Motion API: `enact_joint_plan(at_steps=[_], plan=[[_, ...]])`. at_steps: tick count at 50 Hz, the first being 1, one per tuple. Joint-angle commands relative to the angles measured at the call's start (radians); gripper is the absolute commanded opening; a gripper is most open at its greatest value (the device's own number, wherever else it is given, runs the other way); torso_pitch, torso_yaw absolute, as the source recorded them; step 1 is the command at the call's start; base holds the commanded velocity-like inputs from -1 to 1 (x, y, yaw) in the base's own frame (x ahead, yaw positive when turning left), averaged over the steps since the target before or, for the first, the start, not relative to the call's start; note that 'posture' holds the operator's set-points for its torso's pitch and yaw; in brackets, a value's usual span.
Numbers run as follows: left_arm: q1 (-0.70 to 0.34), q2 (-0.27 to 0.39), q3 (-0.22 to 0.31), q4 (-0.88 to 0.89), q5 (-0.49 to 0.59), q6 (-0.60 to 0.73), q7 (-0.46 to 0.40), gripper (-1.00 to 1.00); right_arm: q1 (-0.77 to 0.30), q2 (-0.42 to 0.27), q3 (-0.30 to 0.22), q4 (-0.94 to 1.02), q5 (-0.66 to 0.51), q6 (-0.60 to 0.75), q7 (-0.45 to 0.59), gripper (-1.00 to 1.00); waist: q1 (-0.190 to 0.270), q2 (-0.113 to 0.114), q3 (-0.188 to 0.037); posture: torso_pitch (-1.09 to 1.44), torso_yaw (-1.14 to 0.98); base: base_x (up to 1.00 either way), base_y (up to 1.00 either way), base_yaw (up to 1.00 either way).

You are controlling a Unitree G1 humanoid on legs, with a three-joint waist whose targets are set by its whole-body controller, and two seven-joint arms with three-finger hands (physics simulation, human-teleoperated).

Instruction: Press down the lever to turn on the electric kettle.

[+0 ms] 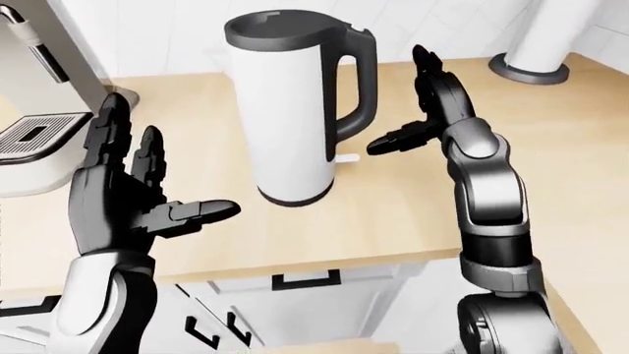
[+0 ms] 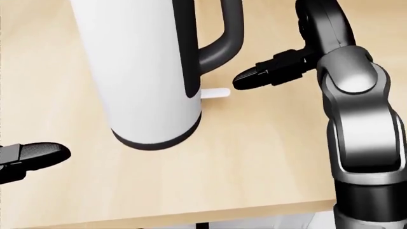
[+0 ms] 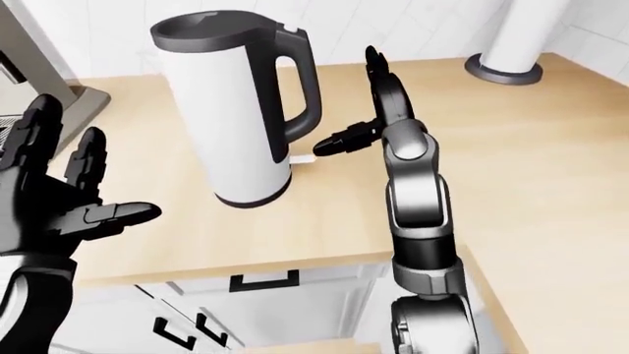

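Observation:
A white electric kettle (image 1: pixel 285 110) with a black rim, base and handle (image 1: pixel 359 81) stands on the wooden counter (image 1: pixel 393 214). Its small white lever (image 2: pixel 216 93) sticks out to the right at the foot of the handle. My right hand (image 1: pixel 418 110) is open just right of the handle, its thumb tip (image 2: pixel 245 78) a little above and right of the lever, apart from it. My left hand (image 1: pixel 138 184) is open, palm down, at the lower left of the kettle, holding nothing.
A coffee machine with a drip tray (image 1: pixel 35 136) stands at the left edge of the counter. A white cylinder on a grey base (image 1: pixel 536 51) stands at the top right. White cabinet doors with black handles (image 1: pixel 304 279) lie below the counter edge.

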Motion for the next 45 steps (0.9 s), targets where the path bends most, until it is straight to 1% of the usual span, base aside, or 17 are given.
enact_joint_plan(at_steps=[1,21,37,45], plan=[[-0.017,0.008,0.006,-0.028,0.0,-0.03,-0.004,1.0,-0.045,-0.008,-0.007,-0.013,-0.002,-0.044,-0.009,1.0,-0.001,0.002,-0.023,0.0,0.0,0.0,0.0,0.0],[-0.014,0.007,0.007,-0.027,0.003,-0.032,-0.006,1.0,-0.176,0.004,0.009,0.262,0.01,-0.179,-0.021,1.0,-0.002,0.006,-0.025,0.0,0.0,0.0,0.0,0.0],[-0.015,0.009,0.011,-0.021,0.001,-0.037,-0.007,1.0,-0.229,0.019,0.018,0.426,0.014,-0.272,-0.027,1.0,-0.003,0.008,-0.025,0.0,0.0,0.0,0.0,0.0],[-0.021,0.012,0.012,-0.012,0.0,-0.039,-0.005,1.0,-0.242,0.027,0.019,0.468,0.018,-0.301,-0.031,1.0,-0.003,0.009,-0.025,0.0,0.0,0.0,0.0,0.0]])
